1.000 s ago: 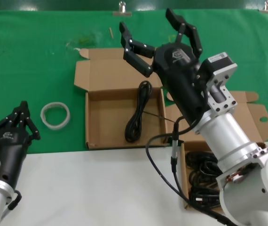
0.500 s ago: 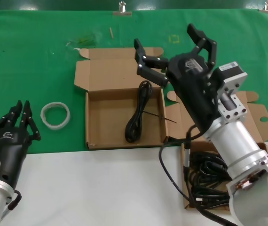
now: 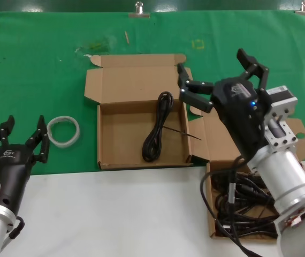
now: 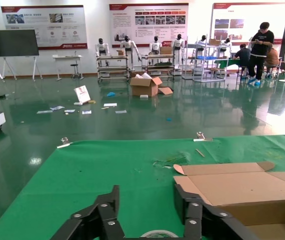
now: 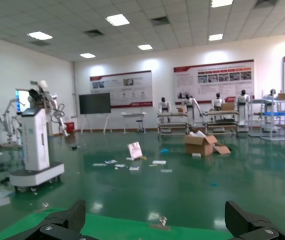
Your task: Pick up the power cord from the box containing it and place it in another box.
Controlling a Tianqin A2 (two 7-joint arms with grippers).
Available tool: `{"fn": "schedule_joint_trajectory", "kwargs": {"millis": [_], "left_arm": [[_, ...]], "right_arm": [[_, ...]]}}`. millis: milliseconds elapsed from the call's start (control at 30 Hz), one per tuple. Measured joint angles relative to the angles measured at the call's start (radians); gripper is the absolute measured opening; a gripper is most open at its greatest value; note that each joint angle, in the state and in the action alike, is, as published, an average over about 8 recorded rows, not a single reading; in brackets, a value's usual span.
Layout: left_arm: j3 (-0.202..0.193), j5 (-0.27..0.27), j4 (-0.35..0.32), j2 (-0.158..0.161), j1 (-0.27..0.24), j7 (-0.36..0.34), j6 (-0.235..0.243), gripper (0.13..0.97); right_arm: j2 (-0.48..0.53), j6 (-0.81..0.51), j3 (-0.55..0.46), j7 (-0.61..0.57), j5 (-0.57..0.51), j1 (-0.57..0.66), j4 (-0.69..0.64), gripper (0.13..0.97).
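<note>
The power cord [image 3: 157, 127] lies in another box [image 3: 115, 143], its long axis running from front edge toward the lid, tilted slightly. The right gripper [image 3: 222, 75], fingers spread wide and empty, hovers just right of it. The left gripper [image 3: 23, 136], also spread, waits far left.

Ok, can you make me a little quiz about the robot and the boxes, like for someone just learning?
1. True or false: the power cord lies inside the box with the plain rectangular lid.
2. Which is open, the left gripper, the right gripper, or both?
3. What lies on the green cloth between the left gripper and that box?

Key: 1 true. 2 both. 3 a white ring.
</note>
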Motion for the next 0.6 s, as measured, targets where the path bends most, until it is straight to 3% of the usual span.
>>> {"fn": "schedule_joint_trajectory", "kwargs": {"millis": [67, 600], "left_arm": [[0.000, 0.000, 0.000, 0.000, 0.000, 0.000, 0.000, 0.327], [0.000, 0.000, 0.000, 0.000, 0.000, 0.000, 0.000, 0.701]], "right_arm": [[0.005, 0.004, 0.007, 0.007, -0.006, -0.008, -0.002, 0.963], [0.041, 0.035, 0.064, 0.060, -0.055, -0.069, -0.017, 0.966]]}}
